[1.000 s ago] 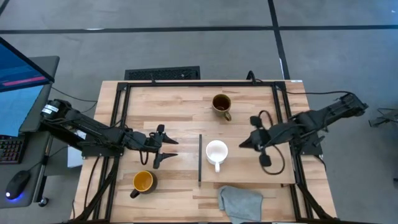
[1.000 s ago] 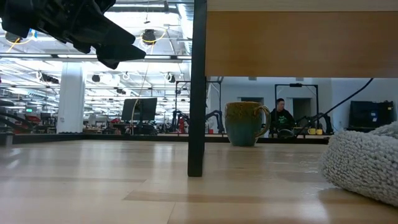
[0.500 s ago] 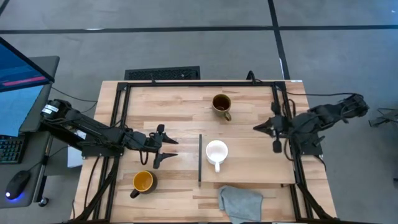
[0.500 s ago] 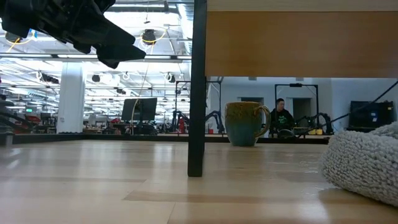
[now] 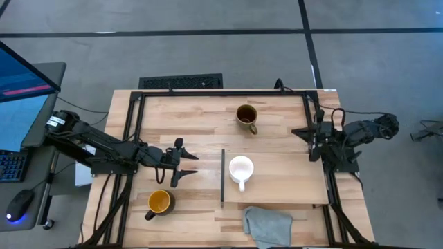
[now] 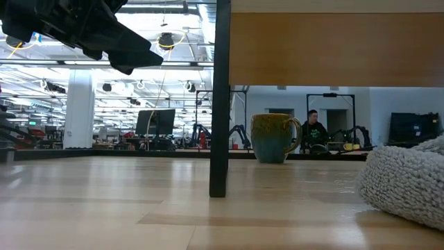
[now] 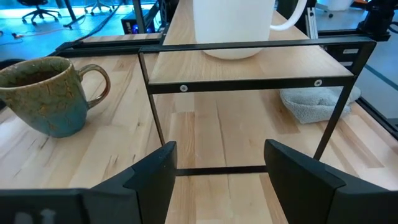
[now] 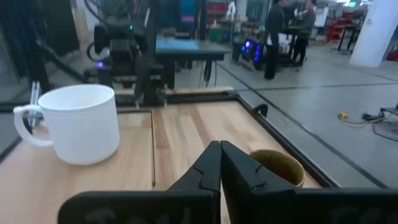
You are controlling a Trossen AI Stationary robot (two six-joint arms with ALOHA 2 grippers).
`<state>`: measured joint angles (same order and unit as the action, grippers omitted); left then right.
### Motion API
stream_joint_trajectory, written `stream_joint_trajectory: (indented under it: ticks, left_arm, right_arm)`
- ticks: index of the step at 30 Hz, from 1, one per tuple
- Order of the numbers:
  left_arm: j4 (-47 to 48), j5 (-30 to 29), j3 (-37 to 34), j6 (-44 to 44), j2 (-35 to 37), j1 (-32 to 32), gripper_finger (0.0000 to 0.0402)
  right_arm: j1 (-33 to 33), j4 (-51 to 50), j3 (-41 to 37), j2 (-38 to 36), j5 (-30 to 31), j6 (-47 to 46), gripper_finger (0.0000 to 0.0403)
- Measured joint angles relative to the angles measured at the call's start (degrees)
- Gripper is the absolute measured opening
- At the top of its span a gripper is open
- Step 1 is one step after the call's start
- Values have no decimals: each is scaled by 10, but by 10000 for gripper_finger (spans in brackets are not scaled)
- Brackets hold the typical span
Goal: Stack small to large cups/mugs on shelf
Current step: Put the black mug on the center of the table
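White mug [image 5: 241, 169] sits upright on the shelf [image 5: 277, 194], near its dark-strip edge, handle twd the table's near side; in the left wrist view only its lower body shows, top cut off. Olive-brown mug [image 5: 246, 116] stands on the table [image 5: 187, 111] beyond the shelf's far edge, well apart from the white one. Black mug w/ yellow inside [image 5: 158, 202] is on the table left of the shelf, not on it; low view doesn't show it. Left gripper [image 5: 181, 166] hangs above the table just left of the shelf, fingers spread, holding nothing. Right gripper [image 5: 299, 131] is at the table's right edge, fingers pressed together, empty. Grey cloth [image 5: 266, 225] lies at the near edge, partly cut off by the frame. Low view: shelf underside blocks the upper right part; a person far back in the room, small & hard to make out.
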<state>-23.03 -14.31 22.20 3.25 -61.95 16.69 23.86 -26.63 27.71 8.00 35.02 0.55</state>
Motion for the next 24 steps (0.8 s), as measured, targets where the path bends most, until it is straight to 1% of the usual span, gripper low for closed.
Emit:
stream_joint_trajectory:
  ticks: [6,8,10,14,16,19,24]
  left_arm:
    - [0,0,0,0,0,0,233]
    - [0,0,0,0,0,0,233]
    - [0,0,0,0,0,0,233]
    - [4,0,0,28,0,0,233]
    - [6,0,0,33,0,0,233]
    - [7,0,0,29,0,0,233]
    - [-12,-11,0,-9,0,0,233]
  right_arm:
    - [0,14,-46,-79,0,8,31]
    - [-1,34,-52,-78,3,15,32]
    - [-4,31,-53,-78,5,12,34]
    - [-13,31,-61,-64,9,7,36]
    - [-18,47,-66,-65,12,-4,36]
    - [-29,72,-95,-66,13,12,36]
    - [-50,141,-145,-66,11,54,36]
